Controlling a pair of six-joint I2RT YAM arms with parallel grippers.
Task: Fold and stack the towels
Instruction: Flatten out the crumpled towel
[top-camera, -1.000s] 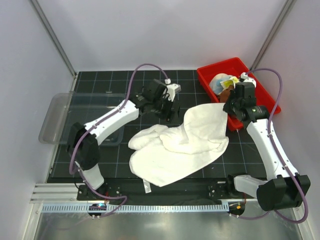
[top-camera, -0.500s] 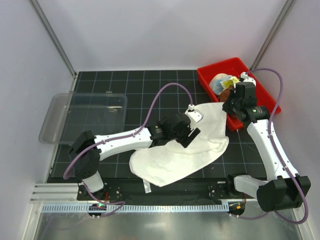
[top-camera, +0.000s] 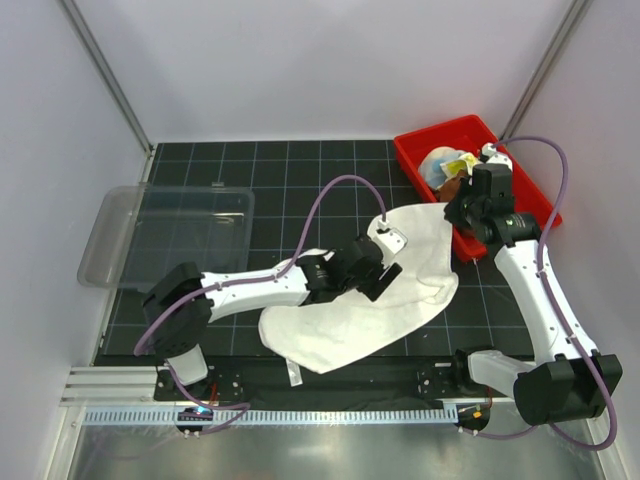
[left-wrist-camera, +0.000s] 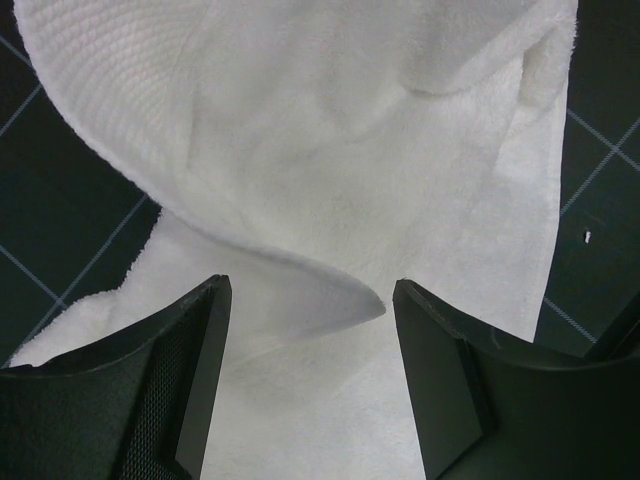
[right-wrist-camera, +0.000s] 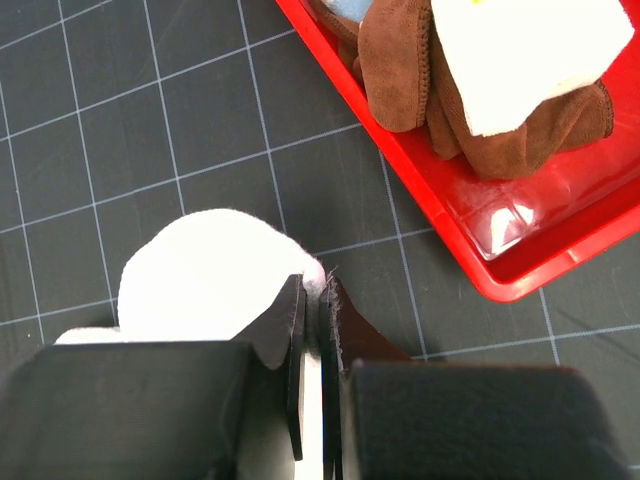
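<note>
Cream-white towel (top-camera: 372, 300) lies spread and rumpled on the near middle of the black grid mat (top-camera: 290, 180), its far right corner drawn up toward the red tray (top-camera: 447, 127). From the left wrist view I see the towel (left-wrist-camera: 350, 150) folded over itself, with a soft curved ridge running across just beyond the fingers. The left gripper (top-camera: 384, 272) hangs over the middle of the cloth with its jaws spread wide. In its own camera the gripper (left-wrist-camera: 310, 300) frames that ridge between its two fingers, and I cannot tell whether they touch the fabric.

The right gripper (top-camera: 455, 213) holds the towel's far right corner. In the right wrist view its jaws (right-wrist-camera: 318, 300) are pressed together on a rounded lobe of the white cloth (right-wrist-camera: 200, 265), lifted off the mat just beside the near left wall of the red tray (right-wrist-camera: 470, 250).

Inside the tray, at the far right of the mat, I see the other towels bunched together: a brown one (right-wrist-camera: 410, 70), a yellow one (top-camera: 461, 163) and a pastel one (top-camera: 434, 166). A clear plastic bin (top-camera: 100, 240) sits at the left edge of the mat, well apart from the cloths.
</note>
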